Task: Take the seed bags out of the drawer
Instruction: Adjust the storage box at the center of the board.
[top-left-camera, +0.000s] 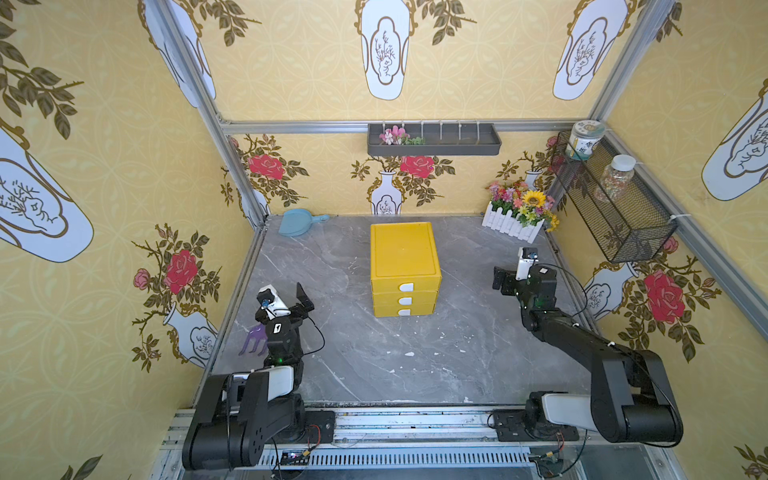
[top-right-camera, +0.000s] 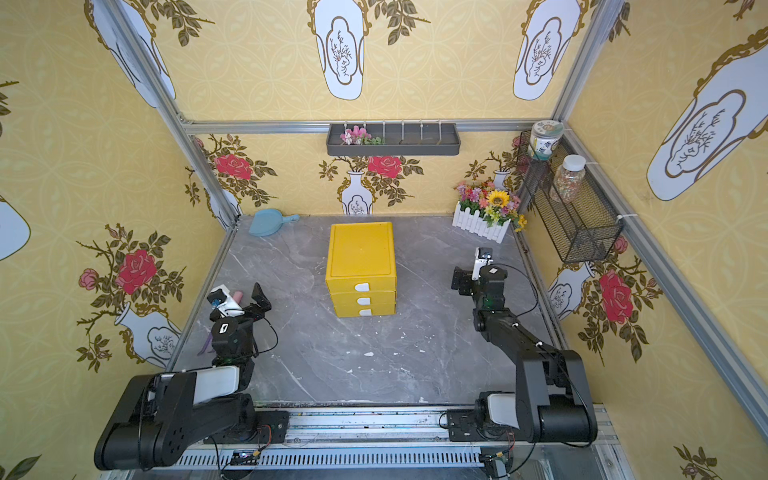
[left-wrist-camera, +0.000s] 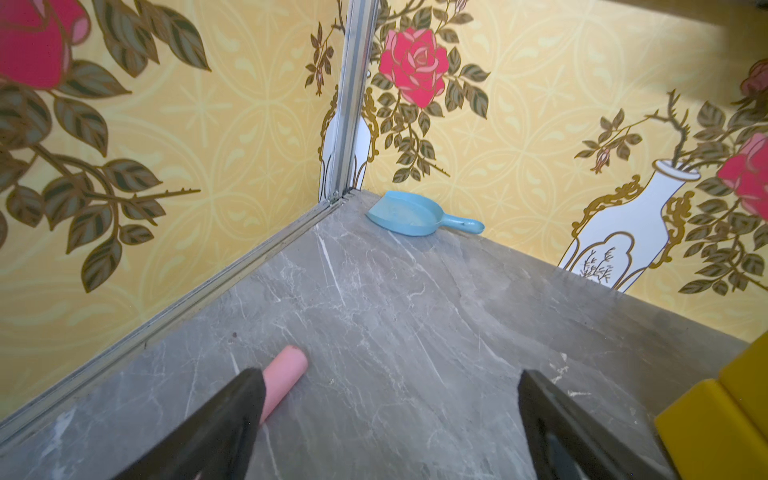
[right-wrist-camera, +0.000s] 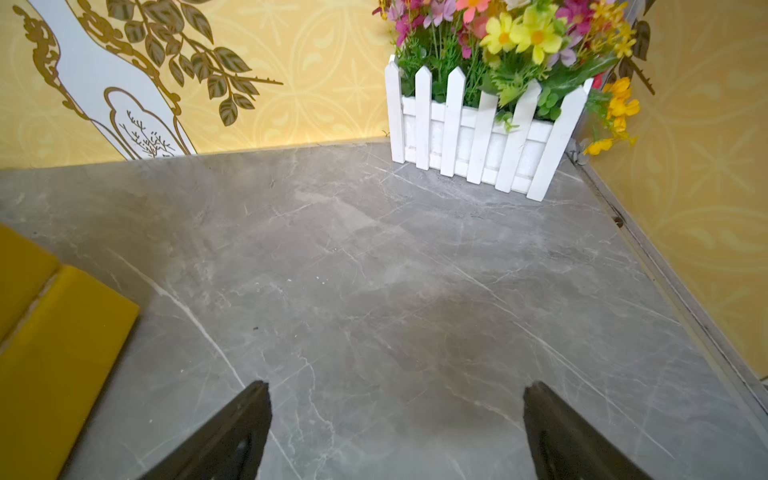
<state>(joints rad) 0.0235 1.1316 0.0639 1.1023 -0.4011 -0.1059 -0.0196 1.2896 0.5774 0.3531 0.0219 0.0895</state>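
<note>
Step in hand: the very start, nothing opened yet. Yellow drawer unit (top-left-camera: 405, 253) sits in the middle of the table (top-left-camera: 374, 357), all 3 drawers shut, white pull tabs (top-left-camera: 406, 287) facing the robot. Seed bags not vis. anywhere; prob. inside one drawer, can't tell which.

Next move, as I read it: one gripper has to swing round in front of the unit, drop to tab height, hook or pinch a tab, then pull straight toward the robot. Tabs look small & shallow, so the approach needs to be square-on. The unit looks light, so the other arm may need to brace it or it slides w/ the pull.

Pose: L gripper (left-wrist-camera: 392, 386) hangs over the table left of the unit, jaws spread wide, nothing btw them. It aims at the back-left corner, where a blue scoop (left-wrist-camera: 419, 214) lies. A pink stick (left-wrist-camera: 286, 374) lies on the table past one finger, not gripped. L arm is folded close to its base. R gripper (right-wrist-camera: 398, 388) is likewise wide open & empty, right of the unit, aimed at the flower box (right-wrist-camera: 478, 153). R arm reaches further fwd.
</note>
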